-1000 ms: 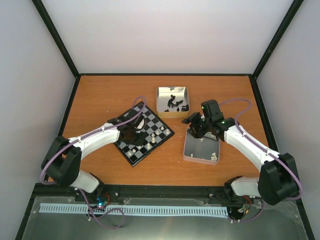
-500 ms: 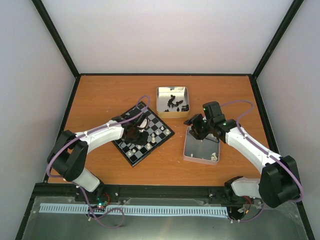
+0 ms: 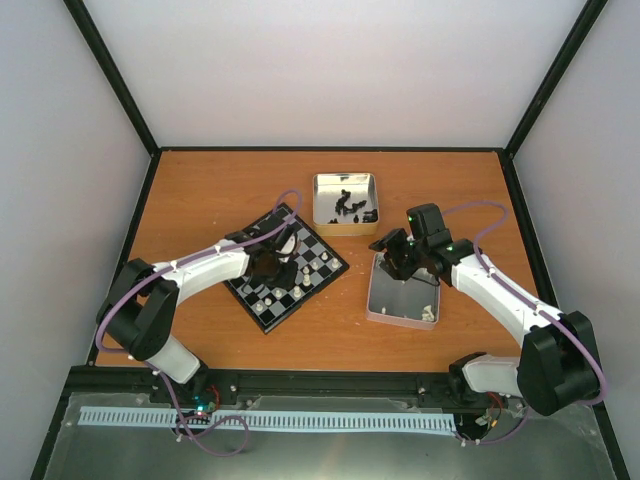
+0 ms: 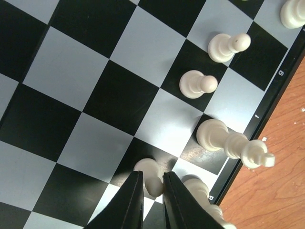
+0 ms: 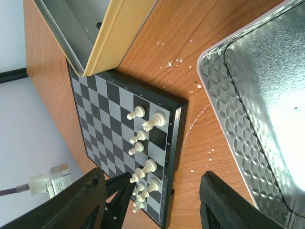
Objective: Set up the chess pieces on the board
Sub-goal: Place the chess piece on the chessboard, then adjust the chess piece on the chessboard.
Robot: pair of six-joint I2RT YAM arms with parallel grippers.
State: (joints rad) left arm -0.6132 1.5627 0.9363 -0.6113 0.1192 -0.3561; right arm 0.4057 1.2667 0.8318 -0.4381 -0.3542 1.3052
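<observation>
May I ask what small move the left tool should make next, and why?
Probably open the left tool and lift straight up: the white pawn in its grip appears to stand upright on the board, in row with the other white pieces, so it looks placed.

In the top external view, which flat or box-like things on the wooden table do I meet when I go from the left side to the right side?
The small black-and-grey chequered chessboard → the square gold-sided metal tin holding black chessmen → the square silver metal tin.
</observation>
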